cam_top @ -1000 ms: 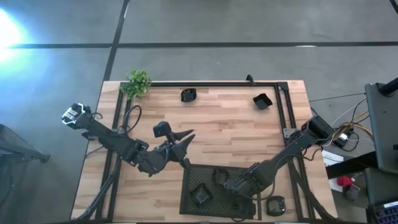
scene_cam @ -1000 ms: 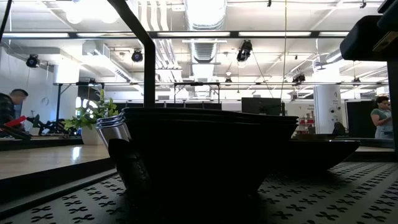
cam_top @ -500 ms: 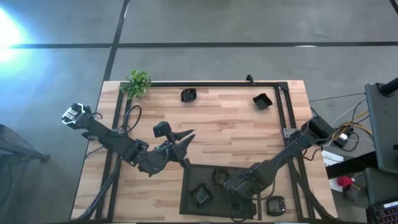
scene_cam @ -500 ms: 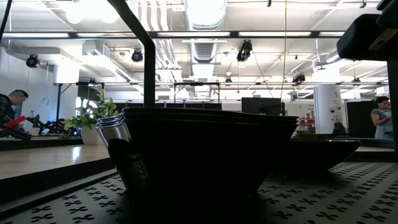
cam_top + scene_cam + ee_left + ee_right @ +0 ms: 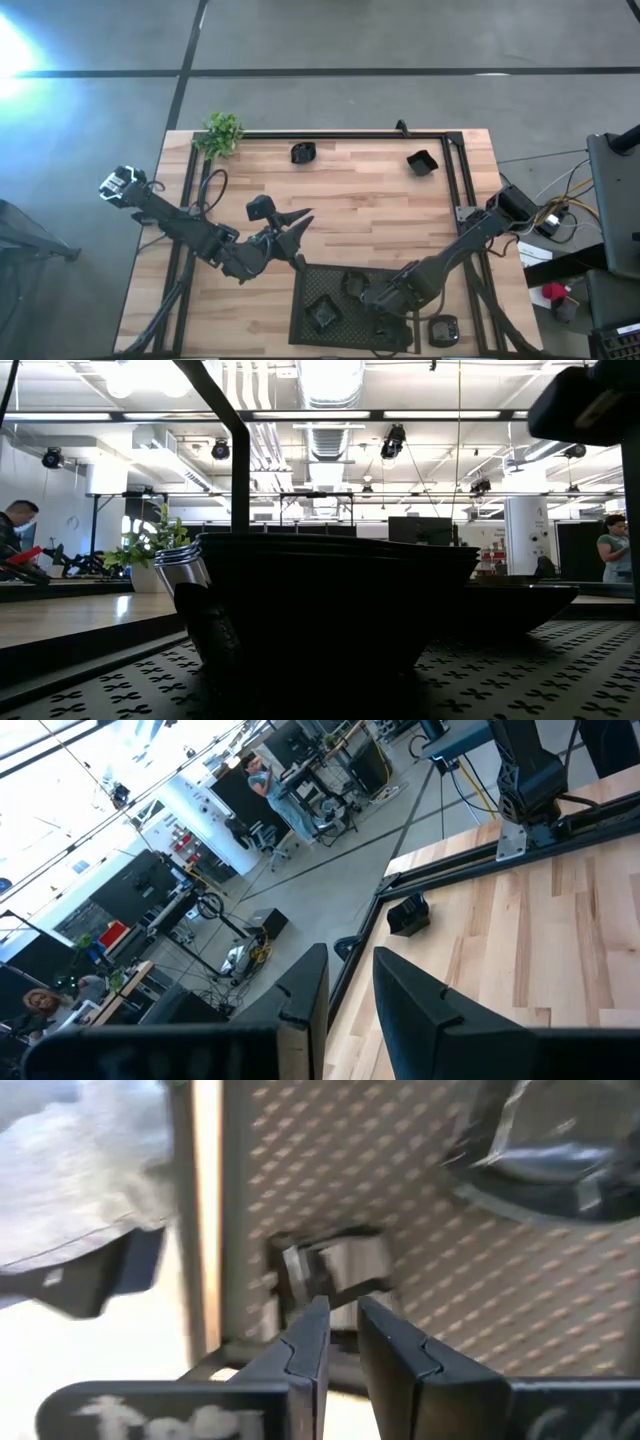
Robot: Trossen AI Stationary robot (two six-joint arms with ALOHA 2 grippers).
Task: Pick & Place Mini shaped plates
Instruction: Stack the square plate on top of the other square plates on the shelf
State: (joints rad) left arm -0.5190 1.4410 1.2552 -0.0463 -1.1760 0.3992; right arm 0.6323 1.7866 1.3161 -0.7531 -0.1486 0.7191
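Note:
Mini black plates show in the high view. Two, one (image 5: 322, 313) near the left end and one (image 5: 352, 283) farther back, lie in the black mesh tray (image 5: 300, 300). Another plate (image 5: 443, 330) lies right of the tray. A round one (image 5: 303, 152) and a square one (image 5: 422, 162) sit near the far edge. My right gripper (image 5: 375, 297) hovers over the tray, fingers nearly together (image 5: 343, 1330), just short of a small plate (image 5: 335, 1268). My left gripper (image 5: 298, 218) waits above bare wood left of the tray, its fingers close together (image 5: 350, 985) and holding nothing.
A small green plant (image 5: 222, 132) stands at the far left corner. A black frame rail (image 5: 340, 135) runs along the far and side edges. In the low view one plate (image 5: 330, 600) fills the foreground on the tray mesh (image 5: 520, 670). People stand in the room behind.
My right arm has shifted slightly: in the low view its dark body at the upper right sits a little higher than a second ago. The plates and my left arm have stayed where they were.

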